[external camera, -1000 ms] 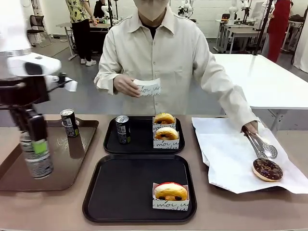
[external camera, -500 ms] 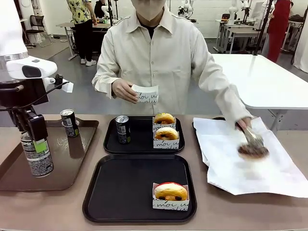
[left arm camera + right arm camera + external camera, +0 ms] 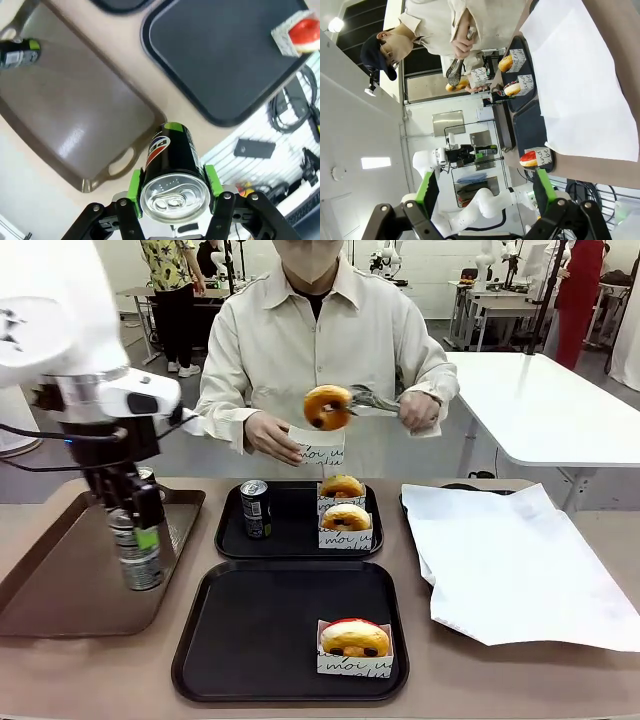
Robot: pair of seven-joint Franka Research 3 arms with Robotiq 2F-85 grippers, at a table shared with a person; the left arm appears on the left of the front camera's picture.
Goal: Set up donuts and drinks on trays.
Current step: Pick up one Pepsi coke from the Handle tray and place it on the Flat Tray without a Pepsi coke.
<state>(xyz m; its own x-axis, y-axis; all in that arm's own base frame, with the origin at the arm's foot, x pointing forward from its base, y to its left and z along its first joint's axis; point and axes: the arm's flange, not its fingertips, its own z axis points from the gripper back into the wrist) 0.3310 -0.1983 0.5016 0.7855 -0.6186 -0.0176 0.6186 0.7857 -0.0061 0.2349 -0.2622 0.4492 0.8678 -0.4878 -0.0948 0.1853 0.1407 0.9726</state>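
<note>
Front view, left of frame: the left gripper (image 3: 137, 540) has its jaws clamped on a drink can (image 3: 138, 555), held upright over the brown tray (image 3: 60, 590), with a second can (image 3: 147, 476) partly hidden behind the arm. In the left wrist view the green pads press the can (image 3: 175, 175) on opposite sides just below its silver top, label facing outward.

A can like this is stiff and smooth-walled; I judge it fairly heavy if full, and slippery on the printed metal, so a hold high on the straight wall, as here, looks sound, though a thin wall could dent under a hard squeeze. It should be set down flat, since a slim can tips easily.

Lower centre of the front view lies the near black tray (image 3: 290, 625), carrying one red-iced donut (image 3: 354, 638) in its paper sleeve at the lower right corner; the rest is bare. Above it the far black tray (image 3: 298, 525) holds a can (image 3: 255, 508) and two sleeved donuts (image 3: 345, 503).

Upper centre, the person holds tongs (image 3: 375, 400) with a donut (image 3: 327, 407) above an empty sleeve (image 3: 320, 445). Donuts are soft and light, with icing that smears; take them by the paper sleeve.

In the right wrist view the right gripper (image 3: 485, 192) has its jaws wide apart, holding nothing.
</note>
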